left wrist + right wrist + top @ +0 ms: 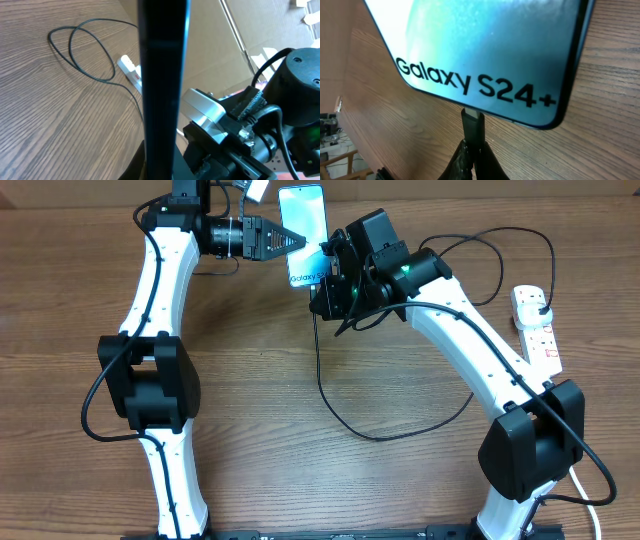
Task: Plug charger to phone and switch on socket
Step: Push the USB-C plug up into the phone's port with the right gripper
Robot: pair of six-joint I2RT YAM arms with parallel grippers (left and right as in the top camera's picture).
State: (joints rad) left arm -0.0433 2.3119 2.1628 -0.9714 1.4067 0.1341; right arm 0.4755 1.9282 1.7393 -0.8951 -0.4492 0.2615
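at right hand's [472,161] charger [472,126] tip, phone [485,50]

The left arm [160,280] and the right arm [470,345] are showing white links, black joints and black cables [92,395]; a green light [404,272] is glowing on the right one.

A brown wood-grain table [260,460] fills the scene, with plain cardboard panels [215,40] standing behind it.

Blocked: phone [303,220] flanked by left gripper [297,242], right gripper [325,280] | charger cable [380,438] loop centre-right | power strip [540,335] far right | Open: table [260,400] between arms
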